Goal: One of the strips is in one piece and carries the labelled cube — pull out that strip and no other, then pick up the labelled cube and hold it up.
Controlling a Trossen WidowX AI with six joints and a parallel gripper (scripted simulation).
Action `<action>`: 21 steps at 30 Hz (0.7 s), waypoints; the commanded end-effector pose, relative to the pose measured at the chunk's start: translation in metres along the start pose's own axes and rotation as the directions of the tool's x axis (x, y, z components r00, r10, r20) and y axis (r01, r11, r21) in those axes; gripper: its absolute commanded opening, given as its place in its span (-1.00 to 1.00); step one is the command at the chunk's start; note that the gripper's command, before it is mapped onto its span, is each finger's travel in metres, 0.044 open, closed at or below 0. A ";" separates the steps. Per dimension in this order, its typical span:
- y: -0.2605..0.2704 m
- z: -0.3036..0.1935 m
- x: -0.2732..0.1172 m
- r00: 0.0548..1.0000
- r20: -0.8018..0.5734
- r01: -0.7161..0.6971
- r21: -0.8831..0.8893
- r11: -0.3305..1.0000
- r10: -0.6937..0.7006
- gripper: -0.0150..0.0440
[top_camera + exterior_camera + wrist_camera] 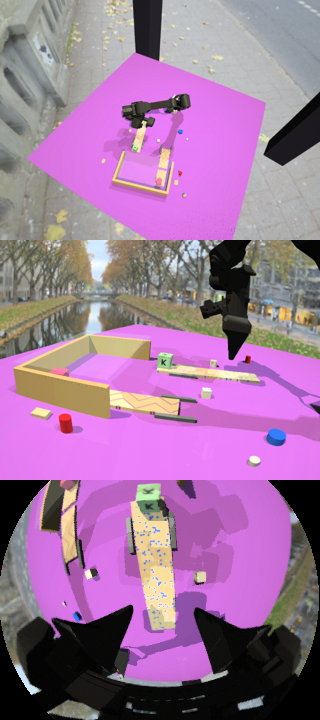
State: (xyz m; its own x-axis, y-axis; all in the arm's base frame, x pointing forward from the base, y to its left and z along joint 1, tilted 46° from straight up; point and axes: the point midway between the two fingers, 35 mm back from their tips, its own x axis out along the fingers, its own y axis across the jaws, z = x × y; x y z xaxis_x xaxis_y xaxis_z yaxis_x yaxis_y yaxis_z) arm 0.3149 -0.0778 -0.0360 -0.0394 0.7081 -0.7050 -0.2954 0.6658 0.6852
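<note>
A green cube marked K (134, 148) (164, 360) (148, 495) sits on the far end of a speckled tan strip (139, 136) (211, 373) (155, 567), just outside the open side of the wooden frame (139, 185) (62, 392). My gripper (142, 124) (231, 357) (164, 609) is open and empty. It hangs a little above the strip's near end, with one finger on each side. A zigzag strip (164, 157) (144, 402) (68, 527) lies in two pieces. Its inner piece carries a pink cube (158, 181) (59, 371) (67, 482) inside the frame.
Dark guide rails (175, 418) (183, 375) flank both strips. Scattered about are a blue disc (180, 131) (276, 436), red cylinders (65, 422) (247, 359), cream cubes (206, 392) (213, 363), a cream disc (254, 460) and a tan tile (40, 412). Black pillars (147, 25) (294, 134) stand at the table's edges.
</note>
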 end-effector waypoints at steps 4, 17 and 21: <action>0.003 0.026 -0.003 1.000 0.002 -0.006 0.004 1.000 0.006 1.00; 0.009 0.073 -0.009 1.000 0.004 -0.007 0.002 1.000 0.007 1.00; 0.011 0.087 -0.011 1.000 0.004 -0.007 0.002 1.000 0.007 1.00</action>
State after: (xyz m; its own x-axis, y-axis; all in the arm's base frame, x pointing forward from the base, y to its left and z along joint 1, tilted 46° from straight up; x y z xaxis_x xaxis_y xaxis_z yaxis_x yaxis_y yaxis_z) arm 0.3850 -0.0623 -0.0081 -0.0360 0.7094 -0.7039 -0.2974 0.6648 0.6852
